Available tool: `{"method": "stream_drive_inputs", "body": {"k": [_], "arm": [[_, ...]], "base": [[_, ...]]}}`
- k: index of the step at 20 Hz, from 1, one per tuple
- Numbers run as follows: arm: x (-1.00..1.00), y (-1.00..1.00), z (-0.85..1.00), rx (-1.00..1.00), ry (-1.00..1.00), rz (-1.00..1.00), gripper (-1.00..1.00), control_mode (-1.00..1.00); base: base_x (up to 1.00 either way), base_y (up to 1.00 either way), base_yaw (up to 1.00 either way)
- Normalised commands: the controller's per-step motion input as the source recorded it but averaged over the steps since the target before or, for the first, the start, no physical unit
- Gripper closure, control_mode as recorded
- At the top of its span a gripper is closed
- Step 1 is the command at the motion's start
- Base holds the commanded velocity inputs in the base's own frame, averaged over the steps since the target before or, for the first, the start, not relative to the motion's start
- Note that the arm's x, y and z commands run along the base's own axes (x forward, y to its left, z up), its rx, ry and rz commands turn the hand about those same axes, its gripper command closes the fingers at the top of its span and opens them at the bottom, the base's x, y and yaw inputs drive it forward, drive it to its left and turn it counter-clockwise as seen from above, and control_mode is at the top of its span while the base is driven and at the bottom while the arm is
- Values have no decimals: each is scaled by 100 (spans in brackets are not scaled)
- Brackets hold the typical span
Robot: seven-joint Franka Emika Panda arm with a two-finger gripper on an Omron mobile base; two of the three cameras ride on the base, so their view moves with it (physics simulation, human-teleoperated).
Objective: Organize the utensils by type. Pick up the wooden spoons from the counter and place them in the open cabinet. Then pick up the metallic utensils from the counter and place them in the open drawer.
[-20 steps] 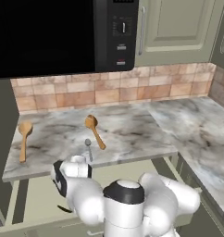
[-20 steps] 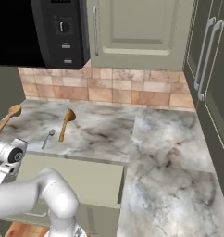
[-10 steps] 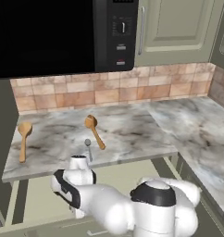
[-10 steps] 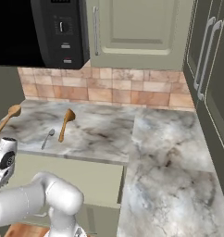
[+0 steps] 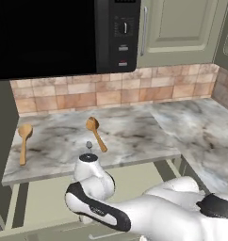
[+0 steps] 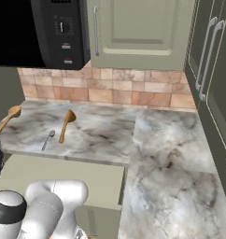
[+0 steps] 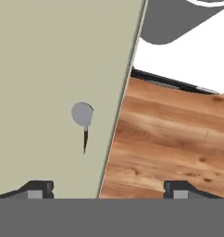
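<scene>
Marbled stone counter – matt wooden spoons, dull grey metal spoon.

A black microwave with a control panel hangs far left above the brown-tile backsplash; wooden plank floor lies below.

Two orange-brown wooden spoons lie flat on the grey-white marbled counter, well apart; the left wooden spoon sits near the slab's left end, bowl toward the tiled backsplash, while the right wooden spoon lies slanted near the middle, bowl also to the rear. A small grey metal spoon lies just beside the right wooden spoon, near the counter's front edge; another small grey spoon rests on the pale olive floor of the open drawer; the grey-green cabinet hangs above with its panelled door shut.
</scene>
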Motion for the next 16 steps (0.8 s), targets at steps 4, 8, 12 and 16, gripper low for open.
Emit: {"method": "stream_drive_inputs", "body": {"k": [4, 8, 12, 16], "arm": [[-76, -15, 100, 0, -3, 0, -100, -100], [-71, -20, 100, 0, 0, 0, -100, -100], [-40, -32, 100, 0, 0, 0, -100, -100], [-5, -38, 100, 0, 0, 0, -100, -100]], "base": [[0, 0, 0], [0, 0, 0], [0, 0, 0], [0, 0, 0]]}}
